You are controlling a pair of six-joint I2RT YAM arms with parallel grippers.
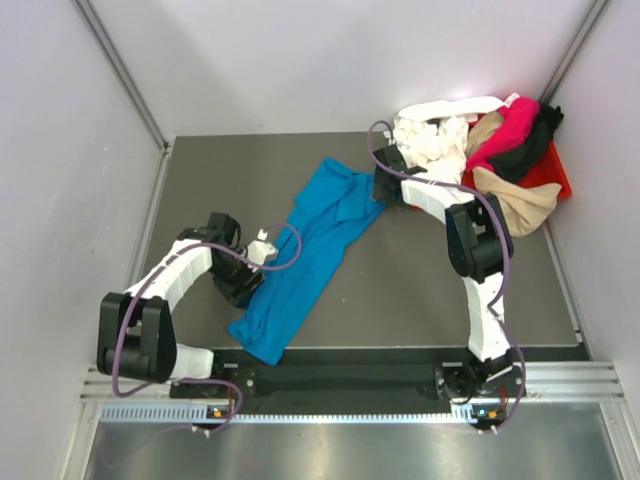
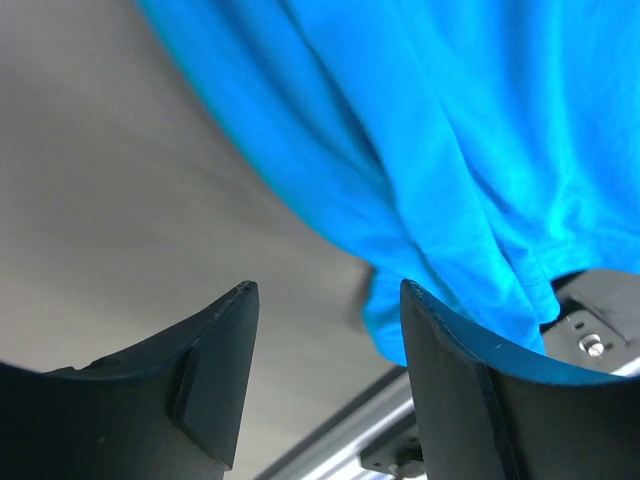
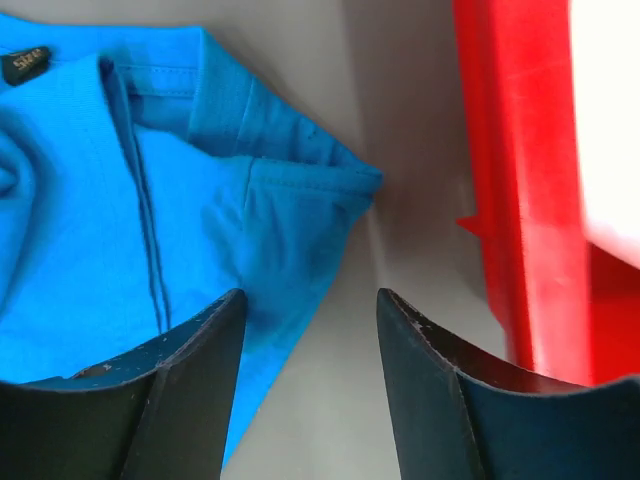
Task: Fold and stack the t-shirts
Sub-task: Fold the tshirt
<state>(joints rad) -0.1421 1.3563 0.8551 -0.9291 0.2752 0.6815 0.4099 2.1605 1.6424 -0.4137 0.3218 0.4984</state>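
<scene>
**Item 1: left fingers** (image 2: 225,340). I see them spread apart and gripping nothing. Bare grey worktop (image 2: 120,200) shows through the gap.

**Item 2: right fingers** (image 3: 200,370). These are also parted and empty. Worktop and the edge of a blue fold show in the gap.

**Item 3: bright blue t-shirt** (image 1: 310,240). Short-sleeved, it lies wrinkled on the worktop as a long diagonal strip running from the left fingers to the right fingers.
- On my left wrist camera it sits ahead of the left fingers and to their right. Its lower edge passes behind the tip of the right-hand finger, and I cannot tell whether cloth touches that tip.
- On my right wrist camera it sits ahead of the right fingers and to their left. A small dark size label (image 3: 22,65) is at the far left, and a hemmed fold points into the space just ahead of the gap.

**Item 4: red tray** (image 3: 510,200). It stands ahead of the right fingers and to their right. A band of worktop separates it from the blue fold.

**Item 5: heap in and over the tray, beyond the right fingers.**
- The white t-shirt (image 1: 430,135) is bunched nearest the right fingers.
- The magenta t-shirt (image 1: 510,125) lies on top of the heap.
- The black t-shirt (image 1: 530,145) lies just beside the magenta one, farthest from the fingers.
- The tan t-shirt (image 1: 515,200) drapes over the tray's near edge onto the worktop.
</scene>
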